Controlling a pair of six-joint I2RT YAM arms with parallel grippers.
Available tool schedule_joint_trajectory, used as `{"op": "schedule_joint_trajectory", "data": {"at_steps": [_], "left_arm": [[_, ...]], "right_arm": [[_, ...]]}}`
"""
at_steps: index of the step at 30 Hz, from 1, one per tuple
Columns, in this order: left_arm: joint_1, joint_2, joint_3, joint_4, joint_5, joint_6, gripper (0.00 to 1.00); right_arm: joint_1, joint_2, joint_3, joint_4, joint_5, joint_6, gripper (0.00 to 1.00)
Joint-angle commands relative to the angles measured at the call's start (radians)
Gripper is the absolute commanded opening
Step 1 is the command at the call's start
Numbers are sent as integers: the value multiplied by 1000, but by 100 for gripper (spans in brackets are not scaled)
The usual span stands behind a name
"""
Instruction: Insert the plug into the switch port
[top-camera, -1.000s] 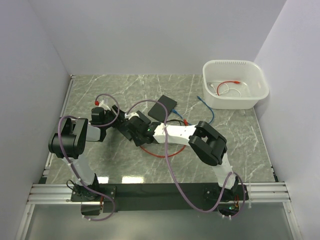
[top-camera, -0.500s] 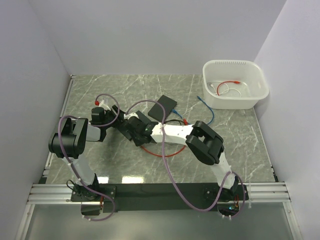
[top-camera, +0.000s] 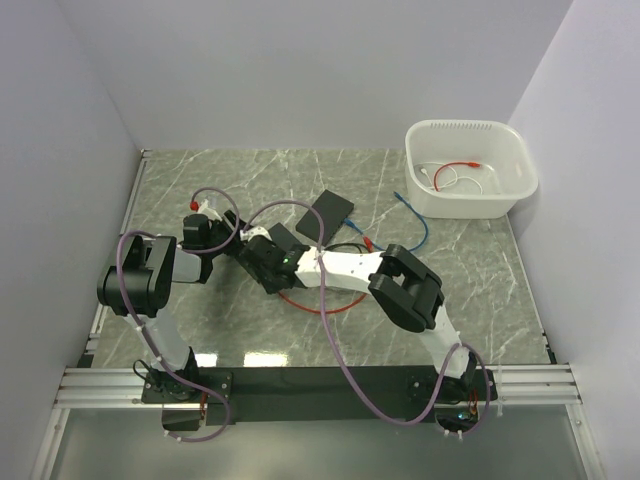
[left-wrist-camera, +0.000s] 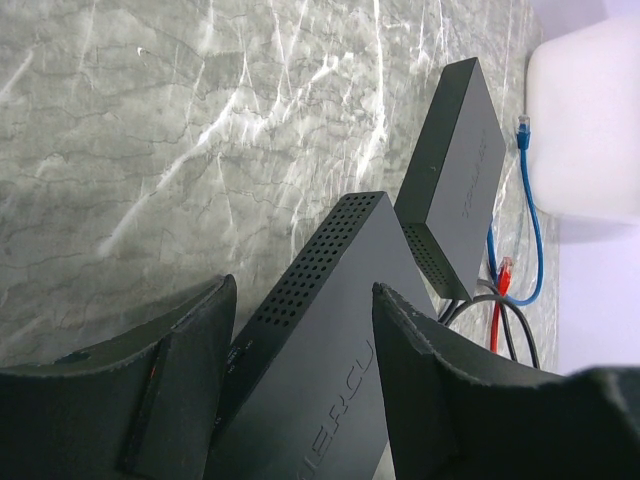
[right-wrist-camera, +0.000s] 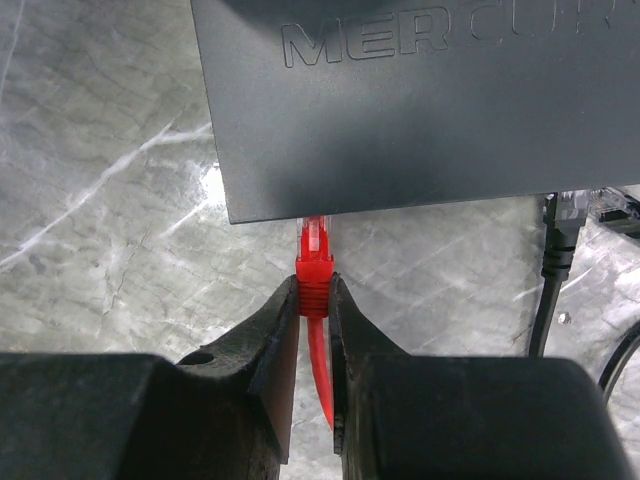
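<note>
The right gripper (right-wrist-camera: 315, 292) is pinched tight on the red plug (right-wrist-camera: 314, 262). Its two fingers close on the boot just behind the clear head, and the red cable (right-wrist-camera: 321, 372) trails back between them. The plug's nose meets the front edge of the Mercury switch (right-wrist-camera: 420, 100) and disappears under that edge, so I can't tell from here whether it has entered a port or is only butting against the face.

Over on the other side, the left gripper (left-wrist-camera: 300, 335) straddles the switch body with a finger beside each flank. It looks part open, not clamped on, with the box resting on the marble table (top-camera: 440, 290).

I'd say the insertion is just beginning. To do it well:
- Keep the plug square to the port and push straight along its own axis.
- Have the left arm brace the switch so it doesn't slide back.
- Watch for the cable bowing, which would suggest a snag.

A black network cable (right-wrist-camera: 553, 262) sits just beside the plug. A second black box (left-wrist-camera: 455, 190), a blue cable (left-wrist-camera: 530, 220) and a white bin (top-camera: 470, 170) lie farther off.
</note>
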Motion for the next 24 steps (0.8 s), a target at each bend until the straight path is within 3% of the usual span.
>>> {"op": "schedule_joint_trajectory", "data": {"at_steps": [1, 16, 23, 24], "left_arm": [[-21, 14, 11, -20, 46, 10, 62], [-22, 37, 11, -9, 62, 5, 60], [-24, 51, 18, -1, 86, 11, 47], [-24, 54, 20, -3, 97, 13, 37]], "right_arm": [[10, -5, 73, 62, 31, -3, 0], [7, 51, 133, 48, 108, -29, 0], [-5, 71, 173, 43, 100, -38, 0], [-8, 74, 179, 45, 100, -40, 0]]}}
